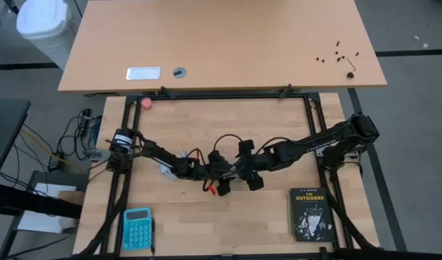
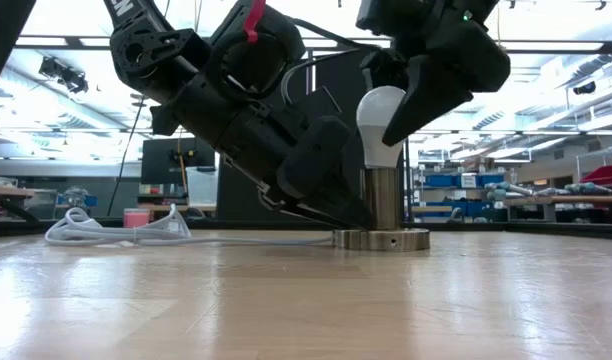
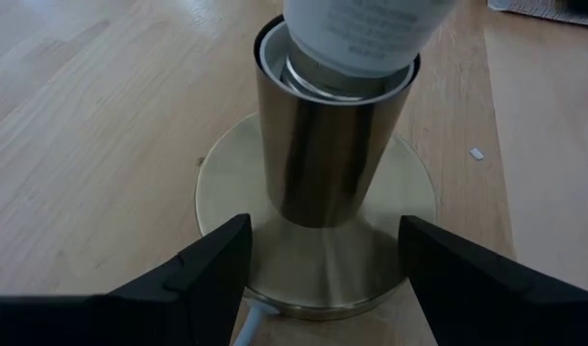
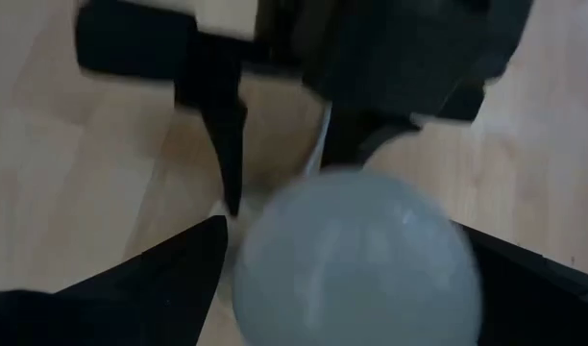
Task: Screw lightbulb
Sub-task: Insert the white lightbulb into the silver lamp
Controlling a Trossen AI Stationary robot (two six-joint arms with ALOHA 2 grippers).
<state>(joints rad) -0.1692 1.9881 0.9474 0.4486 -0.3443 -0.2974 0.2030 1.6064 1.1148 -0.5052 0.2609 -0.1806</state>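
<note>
On the pale wooden table (image 2: 286, 300), the lightbulb (image 2: 380, 125) stands upright in the brass socket (image 2: 383, 205). The left gripper (image 3: 323, 264) straddles the socket's stem, fingers spread, not touching. Above, the right gripper (image 4: 342, 279) brackets the globe, spread wide, grasping nothing.

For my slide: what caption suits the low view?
Right gripper open around bulb seated in socket; left gripper brackets the stem.

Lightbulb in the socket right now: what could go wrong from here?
1. The right gripper straddles the lightbulb with jaws open; closing off-centre could tilt it and cross-thread it.
2. The left gripper brackets the brass socket without visibly clamping it, so the socket might spin while the bulb is twisted.
3. The arms sit close together and could collide.
</note>
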